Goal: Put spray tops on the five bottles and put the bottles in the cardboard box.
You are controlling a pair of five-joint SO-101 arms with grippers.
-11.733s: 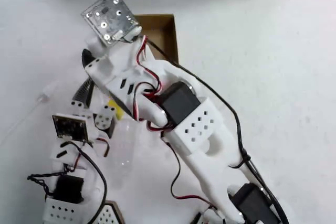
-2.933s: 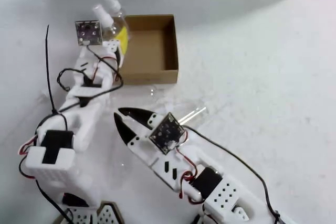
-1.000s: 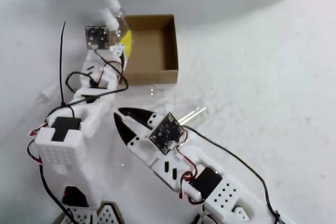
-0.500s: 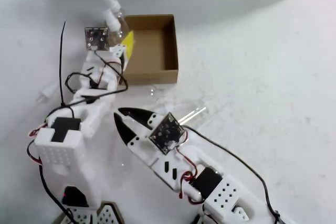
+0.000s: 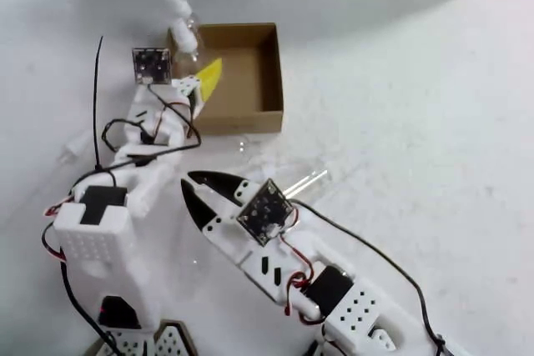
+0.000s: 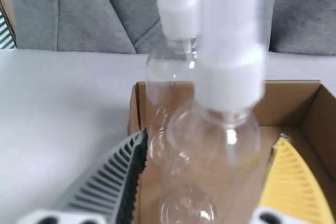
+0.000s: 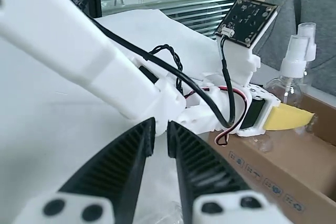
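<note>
- left gripper (image 6: 210,141): spread wide, grey ribbed finger (image 6: 113,182) on one side, yellow finger (image 6: 289,182) on the other. a slim gap shows on each side of the bottle between them, so nothing is clamped.
- near bottle (image 6: 220,129): clear, upright, white spray top fitted. it stands between the left gripper's fingers, inside the cardboard box (image 5: 250,114).
- far bottle (image 6: 167,80): clear, upright, also wearing a white spray top. it is just behind the near one and touching or almost touching it, close to the box's left wall.
- high view: both bottles sit at the box's far left corner. the yellow finger angles out over the box floor, and the left arm stretches up the left side of the table to the box's left wall.
- right gripper (image 7: 161,124): black fingers drawn narrow, a thin slit between the tips, nothing in it. it lies low over the white table (image 5: 434,122), near the box's front wall and pointing toward the left arm.
- loose spray top (image 5: 73,149): white, lying on the table left of the left arm, well apart from the box.
- clear plastic item (image 5: 304,179): on the table between the box and the right arm, too faint to name.
</note>
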